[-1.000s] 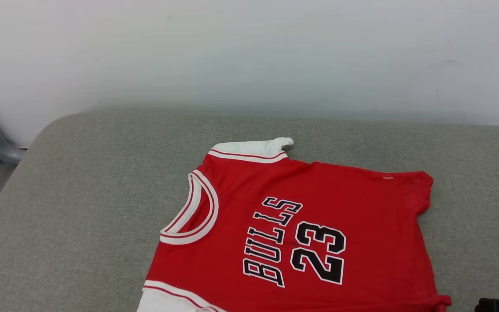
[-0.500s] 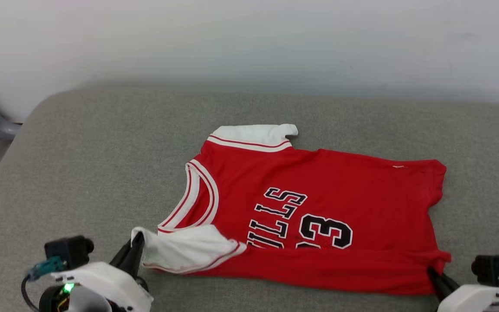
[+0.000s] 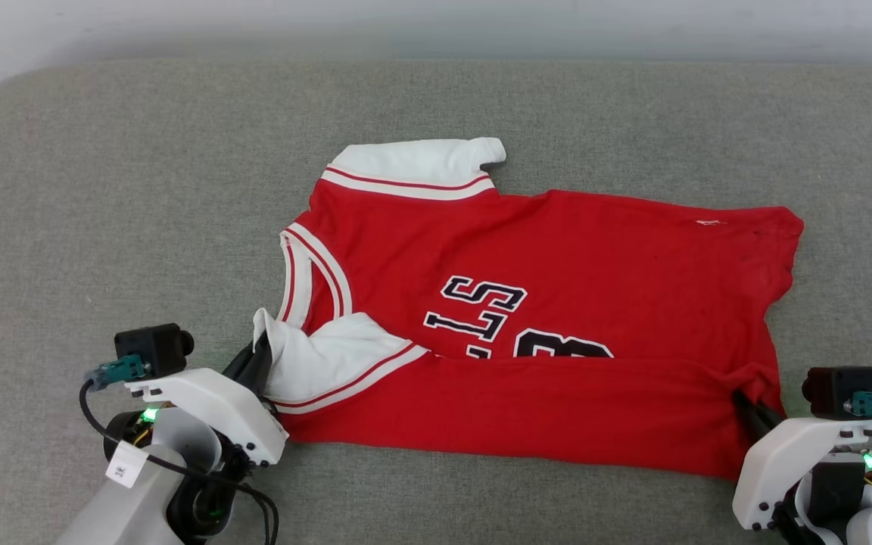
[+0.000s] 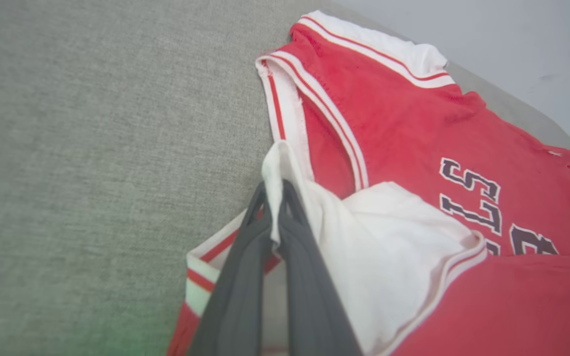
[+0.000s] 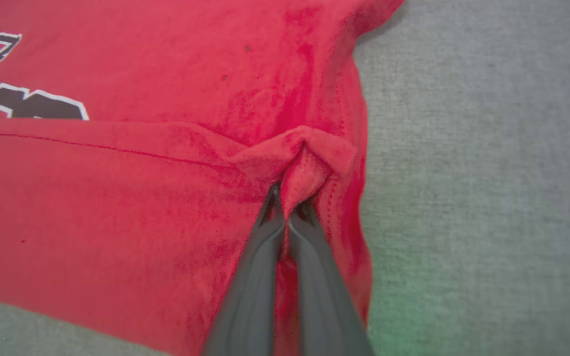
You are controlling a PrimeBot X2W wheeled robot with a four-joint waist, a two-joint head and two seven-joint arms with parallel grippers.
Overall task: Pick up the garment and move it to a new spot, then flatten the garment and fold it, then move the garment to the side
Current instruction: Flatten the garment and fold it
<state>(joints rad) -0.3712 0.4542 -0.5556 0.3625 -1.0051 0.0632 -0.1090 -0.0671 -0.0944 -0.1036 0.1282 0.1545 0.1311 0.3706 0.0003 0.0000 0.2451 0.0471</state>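
Garment (image 3: 557, 250) lengthwise left-to-right on cushion (image 3: 103, 189), collar (image 3: 315, 276) toward robot's left

Right pincer (image 5: 287, 207) (closed) on garment (image 5: 117, 198)

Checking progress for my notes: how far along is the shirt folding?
Done: the garment lies spread flat on the grey cushion. In hand: the first fold. The left gripper is shut on the near white sleeve, the right gripper on the near hem corner, and the near side lies turned over part of the number. Left: the rest of the fold, then moving it aside.
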